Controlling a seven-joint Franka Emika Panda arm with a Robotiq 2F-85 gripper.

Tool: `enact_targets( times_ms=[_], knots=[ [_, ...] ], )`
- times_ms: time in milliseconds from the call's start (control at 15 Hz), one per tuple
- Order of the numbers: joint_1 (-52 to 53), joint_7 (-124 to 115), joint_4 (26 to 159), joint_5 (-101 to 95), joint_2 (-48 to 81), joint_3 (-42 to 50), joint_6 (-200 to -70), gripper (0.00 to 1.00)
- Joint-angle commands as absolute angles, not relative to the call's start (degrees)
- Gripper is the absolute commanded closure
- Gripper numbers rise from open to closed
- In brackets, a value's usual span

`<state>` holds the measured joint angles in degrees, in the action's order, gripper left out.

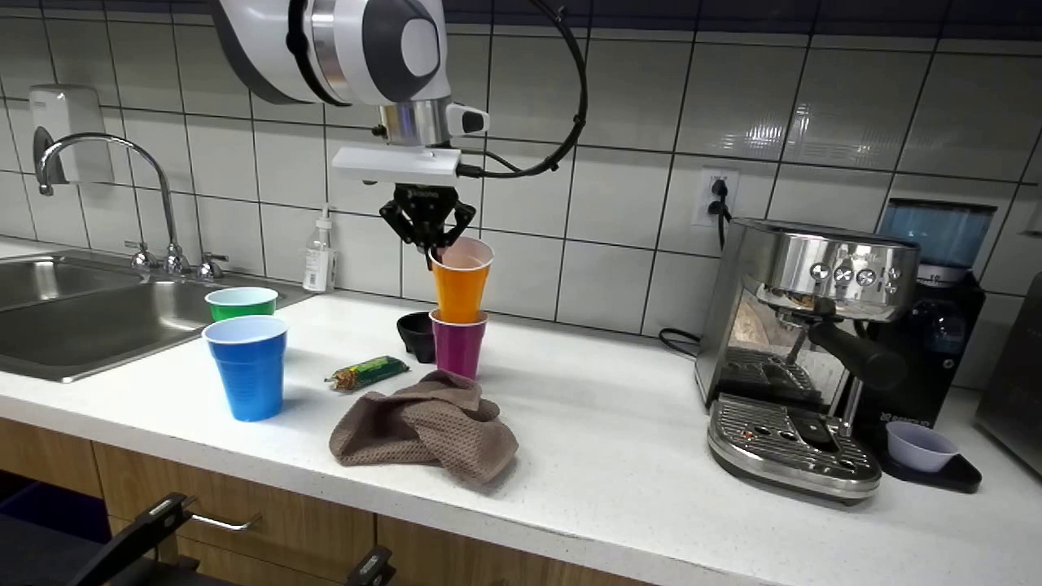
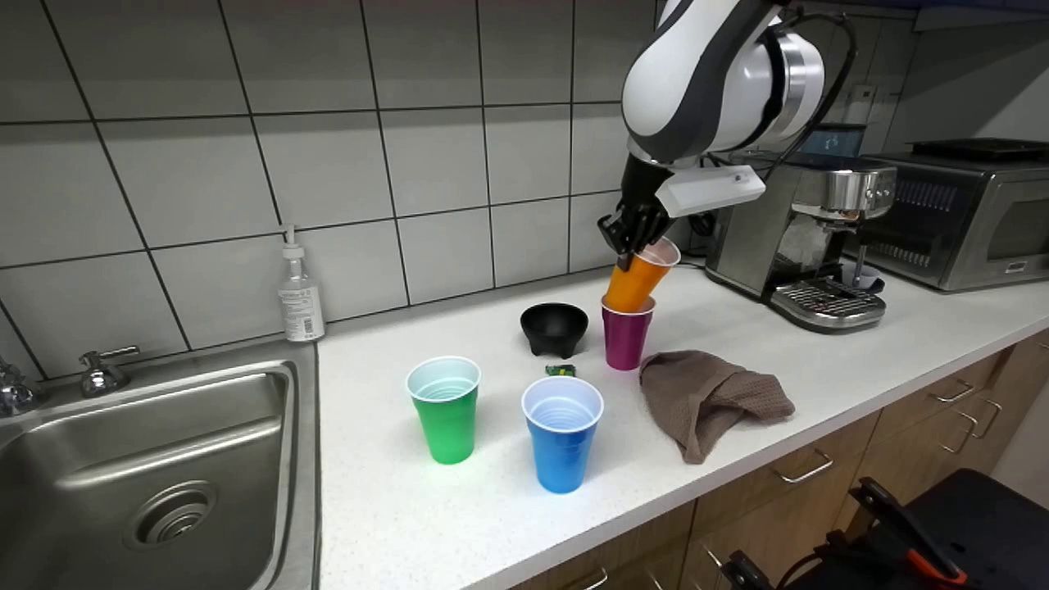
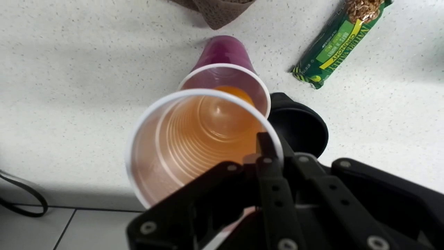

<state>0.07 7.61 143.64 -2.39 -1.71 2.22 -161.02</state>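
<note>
My gripper (image 3: 273,147) is shut on the wall of an orange cup (image 3: 215,139), one finger inside the rim and one outside. The gripper also shows in both exterior views (image 1: 433,254) (image 2: 626,256). The orange cup (image 1: 458,285) looks empty inside. It is tilted in an exterior view (image 2: 634,283), with its base in the mouth of a purple cup (image 2: 626,338). The purple cup (image 3: 225,55) stands upright on the counter. A black bowl (image 3: 298,128) is just beside the two cups. How deep the orange base sits is partly hidden.
A blue cup (image 2: 562,447), a green cup (image 2: 447,418), a green snack bar wrapper (image 1: 370,373) and a brown cloth (image 1: 427,427) lie or stand nearby. A sink (image 2: 299,459) and soap bottle (image 2: 301,303) are on one side, a coffee machine (image 1: 806,268) on the other. A tiled wall runs behind.
</note>
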Motion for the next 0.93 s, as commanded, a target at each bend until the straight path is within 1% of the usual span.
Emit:
enact_targets(
  times_ms=[0, 867],
  knots=[
    [-0.63, 7.74, 143.77, -3.69, -3.12, 2.07, -158.21, 0.99],
    [-0.68, 4.8, 140.23, -8.96, -0.22, 1.77, -155.25, 0.99]
  ],
)
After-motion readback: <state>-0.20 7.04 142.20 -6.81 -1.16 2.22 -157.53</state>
